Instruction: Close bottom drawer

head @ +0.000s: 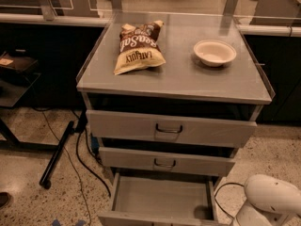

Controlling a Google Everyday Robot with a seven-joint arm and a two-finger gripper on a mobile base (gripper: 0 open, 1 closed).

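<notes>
The bottom drawer [160,197] of the grey metal cabinet [174,86] is pulled far out, and I look down into its bare inside. Its front panel [155,218] lies at the lower edge of the view, with its handle out of sight. The middle drawer [164,161] and the top drawer [169,128] stand slightly out, each with a dark loop handle. My gripper is out of view. Only a white rounded part of my arm [272,200] shows at the bottom right, beside the open drawer's right side.
A chip bag [138,46] and a white bowl [215,52] lie on the cabinet top. A black cable [77,157] and a black bar [57,154] lie on the speckled floor at the left. A dark counter runs behind the cabinet.
</notes>
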